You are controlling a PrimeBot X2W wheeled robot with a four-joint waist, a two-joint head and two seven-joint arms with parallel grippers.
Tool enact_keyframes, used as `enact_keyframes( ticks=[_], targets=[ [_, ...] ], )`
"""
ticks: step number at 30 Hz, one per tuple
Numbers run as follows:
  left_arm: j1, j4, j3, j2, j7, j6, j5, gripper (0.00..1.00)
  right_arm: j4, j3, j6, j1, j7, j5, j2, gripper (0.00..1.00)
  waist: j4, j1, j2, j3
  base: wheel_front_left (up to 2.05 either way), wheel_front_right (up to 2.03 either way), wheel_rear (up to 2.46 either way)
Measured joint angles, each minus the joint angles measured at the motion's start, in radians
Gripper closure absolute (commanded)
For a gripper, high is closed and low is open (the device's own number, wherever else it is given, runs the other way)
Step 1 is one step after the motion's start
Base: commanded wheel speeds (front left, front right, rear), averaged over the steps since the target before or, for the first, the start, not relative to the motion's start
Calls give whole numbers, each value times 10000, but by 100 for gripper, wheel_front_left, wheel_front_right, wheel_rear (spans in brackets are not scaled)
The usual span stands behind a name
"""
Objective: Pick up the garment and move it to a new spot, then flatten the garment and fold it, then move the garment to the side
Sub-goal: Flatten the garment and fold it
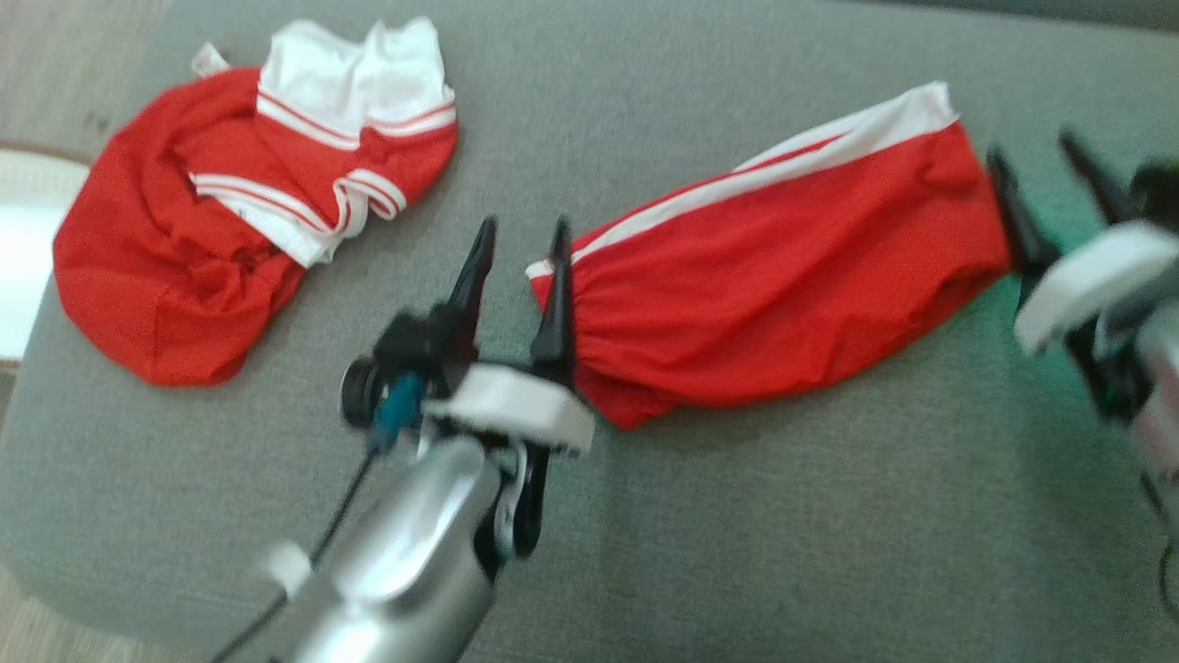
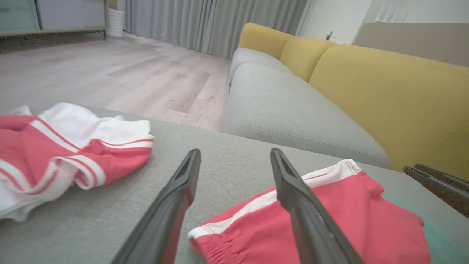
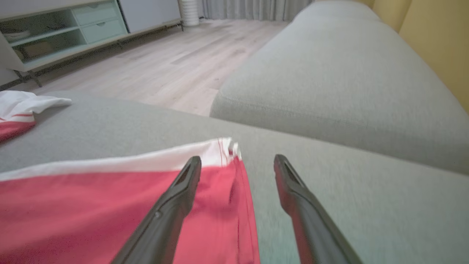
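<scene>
Home living room: yellow-backed sofa [image 2: 366,91], curtains [image 2: 205,22], wood floor [image 2: 128,73]

My head camera is looking down on the grey cushion [image 1: 737,516]; both wrist cameras are skimming low towards the sofa [image 2: 293,110], sharing the red shorts [image 1: 783,276].

Left hand [image 1: 524,223]: end of the red shorts between its fingers, bare grey cushion [image 1: 737,516] straight ahead. Red shorts [image 1: 783,276] lie at its right finger, blocking that side; crumpled shirt [image 1: 184,258] sits well off to its left. Right hand [image 1: 1032,147]: shorts under its left finger; cushion bare ahead and rightward.
</scene>
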Motion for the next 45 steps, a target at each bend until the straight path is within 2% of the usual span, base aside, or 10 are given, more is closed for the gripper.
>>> enact_keyframes(
  ticks=[6,13,22,28,29,30,31,36,42,45],
  targets=[
    [1766,-940,671,19,0,888,2378,0,278,-146,0,1430,-96,489,201,0,-43,-3,0,-827,0,0,0],
    [3231,-2092,911,59,-2,1083,4146,0,1160,-947,0,1612,-184,752,165,0,727,-1,0,-947,0,0,0],
    [3983,-2830,857,75,0,1141,4730,0,3106,-1678,0,643,-54,474,-113,0,2127,1,0,-462,0,0,0],
    [3979,-2963,767,73,0,1175,4723,0,3501,-1641,0,467,640,495,17,0,2577,1,0,-110,0,0,0],
    [3979,-2963,769,73,0,1179,4723,0,3490,-1634,0,415,765,533,21,49,2559,1,0,-91,0,0,0],
    [3974,-2961,777,75,0,1187,4723,0,3488,-1611,0,360,848,593,42,88,2514,1,0,-87,0,0,0],
    [3963,-2961,775,73,0,1185,4723,0,3488,-1599,0,301,913,631,86,100,2452,2,0,-90,0,0,0],
    [3945,-2936,853,73,0,1181,4725,0,3513,-1753,0,275,704,930,437,100,1916,2,0,-162,0,0,0],
    [3930,-2640,1005,75,0,1016,4824,0,3653,-1824,0,290,516,1007,784,100,784,2,0,-448,0,0,0],
    [3935,-2510,1210,81,0,859,4926,0,3603,-1808,0,294,397,1007,757,100,110,1,0,-652,0,0,0]
  ],
)
